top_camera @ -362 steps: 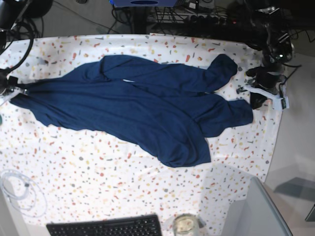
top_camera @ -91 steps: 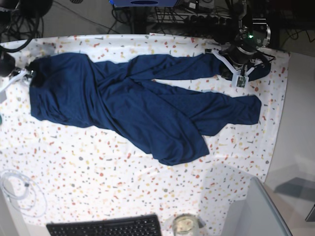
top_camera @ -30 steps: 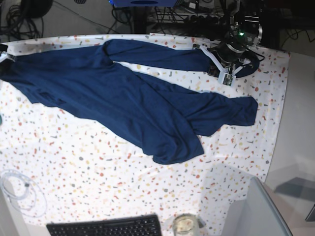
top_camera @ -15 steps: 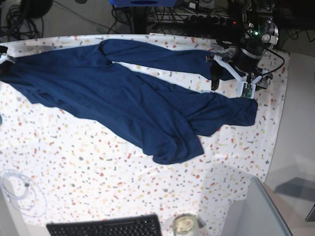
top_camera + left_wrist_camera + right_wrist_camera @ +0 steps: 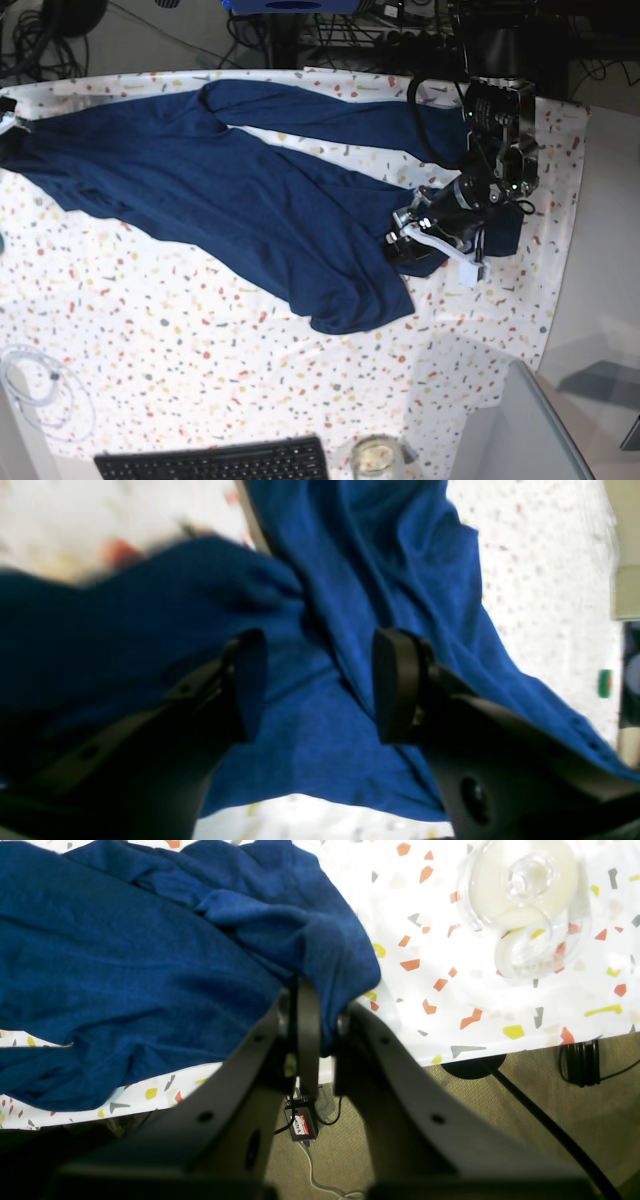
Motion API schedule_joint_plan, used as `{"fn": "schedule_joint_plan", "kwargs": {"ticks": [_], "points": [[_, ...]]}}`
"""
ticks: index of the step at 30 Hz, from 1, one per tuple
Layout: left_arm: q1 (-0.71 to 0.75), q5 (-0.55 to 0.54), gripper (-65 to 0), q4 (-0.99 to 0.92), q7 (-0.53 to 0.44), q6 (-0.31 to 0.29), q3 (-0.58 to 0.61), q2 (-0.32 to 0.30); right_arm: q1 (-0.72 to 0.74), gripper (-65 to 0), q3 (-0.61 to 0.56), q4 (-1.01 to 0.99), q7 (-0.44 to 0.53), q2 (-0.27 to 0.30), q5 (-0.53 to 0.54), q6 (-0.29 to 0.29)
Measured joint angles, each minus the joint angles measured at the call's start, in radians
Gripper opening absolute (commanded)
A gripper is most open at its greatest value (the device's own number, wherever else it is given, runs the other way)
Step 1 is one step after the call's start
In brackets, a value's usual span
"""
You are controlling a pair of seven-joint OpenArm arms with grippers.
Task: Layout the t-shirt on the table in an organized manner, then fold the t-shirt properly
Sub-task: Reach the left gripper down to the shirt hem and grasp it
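The dark navy t-shirt (image 5: 230,190) lies spread in a crumpled diagonal across the speckled table (image 5: 200,340), from the far left edge to the right side. My left gripper (image 5: 400,243) hangs low over the shirt's right part. In the left wrist view its jaws (image 5: 320,685) stand apart over folds of the t-shirt (image 5: 400,580), and nothing is pinched between them. At the table's far left edge my right gripper (image 5: 8,118) is barely in view. Seen from the right wrist, this gripper (image 5: 312,990) is shut on a bunched edge of the t-shirt (image 5: 125,965).
A black keyboard (image 5: 215,462), a glass jar (image 5: 378,458) and a grey box (image 5: 520,430) sit along the front edge. A coiled clear cable (image 5: 35,385) lies front left. A clear plastic spool (image 5: 525,905) rests by the table edge, with floor and cables below.
My left arm has let go of the upper sleeve at the back right and come forward and down over the shirt's right part, jaws now apart. The right gripper has kept its hold.
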Motion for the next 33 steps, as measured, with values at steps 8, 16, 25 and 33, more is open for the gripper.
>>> {"fn": "schedule_joint_plan", "kwargs": {"ticks": [8, 16, 25, 33], "points": [[0.004, 0.001, -32.7, -0.014, -0.004, 0.002, -0.002, 0.033, 0.002, -65.0, 0.000, 0.000, 0.000, 0.000, 0.000, 0.000], [-0.062, 0.001, -33.2, -0.137, -0.011, 0.000, 0.000, 0.050, 0.002, -65.0, 0.000, 0.000, 0.000, 0.000, 0.000, 0.000], [-0.092, 0.001, -33.4, -0.156, -0.008, 0.001, -0.005, 0.071, 0.003, -65.0, 0.000, 0.000, 0.000, 0.000, 0.000, 0.000], [-0.224, -0.001, -34.7, -0.312, -0.031, 0.000, 0.000, 0.084, 0.002, -65.0, 0.000, 0.000, 0.000, 0.000, 0.000, 0.000]]}}
